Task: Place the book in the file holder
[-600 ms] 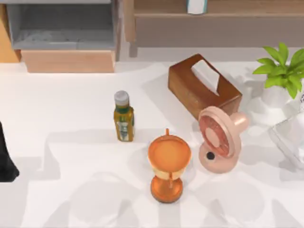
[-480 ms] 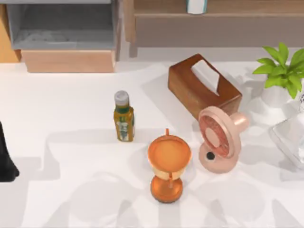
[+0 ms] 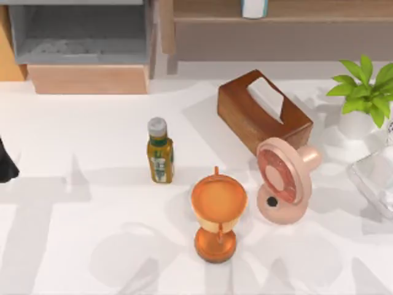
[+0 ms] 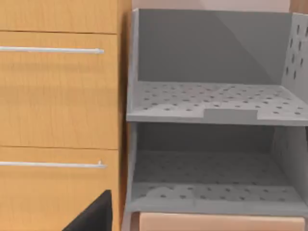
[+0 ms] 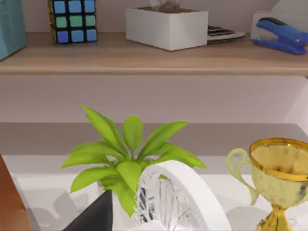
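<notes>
The file holder (image 3: 80, 38) is a grey compartment with a pale wooden front at the table's far left. The left wrist view faces its grey perforated tiers (image 4: 211, 103), which hold nothing. A thin teal-and-white book (image 3: 253, 7) stands on the back shelf, right of the holder; its teal cover (image 5: 10, 24) shows at the edge of the right wrist view. A dark part of my left arm (image 3: 5, 165) shows at the table's left edge. One dark finger (image 4: 94, 217) shows in the left wrist view and one (image 5: 94, 214) in the right wrist view.
On the table stand a green bottle (image 3: 159, 150), an orange trophy cup, a pink fan (image 3: 284, 179), a brown tissue box (image 3: 263, 110), a potted plant (image 3: 362, 92) and a clear rack (image 3: 374, 181). Wooden drawers (image 4: 57, 96) stand left of the holder. A gold trophy (image 5: 279, 178) stands nearby.
The dark part of my left arm has moved toward the far side along the left edge, and its shadows on the table have shifted. The objects stay put.
</notes>
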Tool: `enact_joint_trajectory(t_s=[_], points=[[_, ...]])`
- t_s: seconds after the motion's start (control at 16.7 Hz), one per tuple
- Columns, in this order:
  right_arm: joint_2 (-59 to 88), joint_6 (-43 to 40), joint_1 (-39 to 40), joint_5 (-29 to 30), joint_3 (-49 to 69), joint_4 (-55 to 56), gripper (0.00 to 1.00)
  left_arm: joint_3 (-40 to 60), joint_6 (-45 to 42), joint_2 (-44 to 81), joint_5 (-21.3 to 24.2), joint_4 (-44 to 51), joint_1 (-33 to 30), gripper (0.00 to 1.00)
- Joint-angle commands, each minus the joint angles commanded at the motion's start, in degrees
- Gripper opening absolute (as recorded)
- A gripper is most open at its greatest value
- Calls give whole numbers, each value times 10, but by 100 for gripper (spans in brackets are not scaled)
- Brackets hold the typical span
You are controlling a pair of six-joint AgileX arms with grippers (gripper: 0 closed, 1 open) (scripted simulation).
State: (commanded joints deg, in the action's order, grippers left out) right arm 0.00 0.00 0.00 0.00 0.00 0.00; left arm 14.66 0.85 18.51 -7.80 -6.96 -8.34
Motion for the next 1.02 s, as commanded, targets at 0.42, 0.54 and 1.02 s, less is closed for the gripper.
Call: enact_joint_trajectory(t_s=[0.42,0.54,1.02], points=[[0,0,0,0,0,0,100,269,-10,368,-129,-100,-140,100],[0,0,0,0,0,0,100,358,-14,488,-166,-128,-183,100],[0,0,0,0,0,0,100,701,-23,943,-289,-222,-319,100]])
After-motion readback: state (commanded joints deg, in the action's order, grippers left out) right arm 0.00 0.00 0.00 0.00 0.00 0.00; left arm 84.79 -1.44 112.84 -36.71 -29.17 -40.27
